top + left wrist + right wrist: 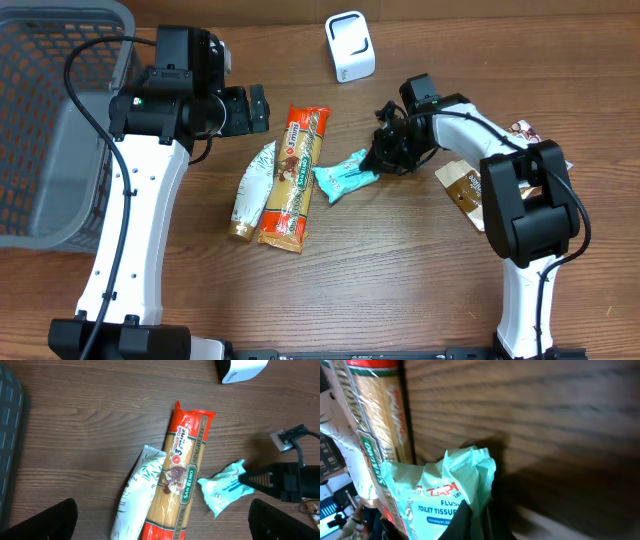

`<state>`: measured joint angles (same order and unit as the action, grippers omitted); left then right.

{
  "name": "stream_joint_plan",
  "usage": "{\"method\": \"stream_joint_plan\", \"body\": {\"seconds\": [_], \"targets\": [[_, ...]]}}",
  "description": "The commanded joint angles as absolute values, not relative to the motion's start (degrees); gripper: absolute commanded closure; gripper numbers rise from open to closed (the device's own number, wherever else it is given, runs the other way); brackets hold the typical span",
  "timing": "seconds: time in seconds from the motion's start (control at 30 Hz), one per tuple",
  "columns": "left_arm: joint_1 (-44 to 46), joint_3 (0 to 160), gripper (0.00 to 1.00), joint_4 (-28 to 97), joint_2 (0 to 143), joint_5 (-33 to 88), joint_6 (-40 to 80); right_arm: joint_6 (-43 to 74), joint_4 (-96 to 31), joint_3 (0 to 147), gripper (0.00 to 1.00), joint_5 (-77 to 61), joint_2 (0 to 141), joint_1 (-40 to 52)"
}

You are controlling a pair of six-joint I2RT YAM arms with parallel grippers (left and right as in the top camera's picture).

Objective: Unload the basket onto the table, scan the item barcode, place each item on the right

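Teal toilet tissue pack [345,173] lies lengthwise leftward from the right claw [379,165], which pinches its near end; left claw [256,107] hangs spread, farther off.

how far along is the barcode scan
Done: the right tool is shut on one end of the teal tissue packet. In hand: that grip only; the packet looks to lie on the table. Left: lifting it to the white scanner for the scan. The left tool hangs open.
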<state>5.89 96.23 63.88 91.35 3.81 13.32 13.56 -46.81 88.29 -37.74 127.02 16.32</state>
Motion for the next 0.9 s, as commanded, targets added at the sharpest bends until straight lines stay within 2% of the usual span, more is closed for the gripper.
{"method": "stream_joint_plan", "body": {"seconds": [0.0, 0.17, 0.4, 0.47, 0.6, 0.87], "targets": [[6.0, 97.3, 0.0, 63.9, 90.6, 3.6, 12.4, 13.5, -49.3, 91.5, 0.96, -29.1, 123.0, 15.0], [6.0, 97.3, 0.0, 63.9, 90.6, 3.6, 12.4, 14.0, -54.3, 93.5, 0.96, -8.7, 112.4, 18.3], [6.0, 97.3, 0.0, 63.9, 90.6, 3.6, 12.4, 23.4, -63.7, 93.4, 0.96, 44.9, 106.9, 32.5], [6.0, 97.3, 0.01, 63.9, 90.6, 3.6, 12.4, 26.2, -66.2, 93.3, 0.96, 53.6, 108.5, 36.6], [6.0, 97.3, 0.0, 63.9, 90.6, 3.6, 12.4, 26.2, -67.4, 93.3, 0.96, 58.7, 113.2, 40.2], [6.0, 97.3, 0.0, 63.9, 90.6, 3.6, 12.4, 26.2, -67.2, 93.3, 0.96, 69.5, 123.1, 41.7]]}}
